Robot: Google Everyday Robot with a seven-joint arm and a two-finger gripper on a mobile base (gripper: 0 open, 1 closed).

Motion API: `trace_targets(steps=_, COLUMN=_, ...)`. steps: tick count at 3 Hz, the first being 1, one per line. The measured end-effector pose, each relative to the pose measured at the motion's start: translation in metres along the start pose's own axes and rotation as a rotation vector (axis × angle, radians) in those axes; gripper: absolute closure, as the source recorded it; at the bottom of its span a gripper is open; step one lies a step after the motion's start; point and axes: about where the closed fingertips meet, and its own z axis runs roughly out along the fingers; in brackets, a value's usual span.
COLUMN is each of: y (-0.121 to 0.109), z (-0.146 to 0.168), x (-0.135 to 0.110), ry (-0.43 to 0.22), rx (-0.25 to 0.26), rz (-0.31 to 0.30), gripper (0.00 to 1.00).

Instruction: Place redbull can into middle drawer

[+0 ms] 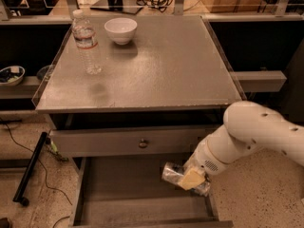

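Low in the frame, right of centre, the gripper point(189, 179) was clamped on the redbull can point(172, 173), holding it slanted above the right side of the open middle drawer point(128, 194).

Gripper point(191, 179), lower right of frame, clamps redbull can point(172, 173) over open middle drawer point(126, 191), near its right wall.

End effector point(190, 178) and redbull can point(172, 173) over middle drawer point(123, 194), right side, bottle point(87, 42) left of bowl point(120, 30) on tabletop point(166, 65)
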Motion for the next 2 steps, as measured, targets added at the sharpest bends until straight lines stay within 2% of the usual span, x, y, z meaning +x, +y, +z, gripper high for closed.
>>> trace_targets(steps=1, y=-0.0279, z=0.0409, x=-0.0002, ry=-0.064, rx=0.002, rz=0.067, gripper=1.00)
trace_targets(steps=2, y=-0.0283, z=0.0423, x=0.0005, ry=-0.064, rx=0.004, rz=0.070, gripper=1.00)
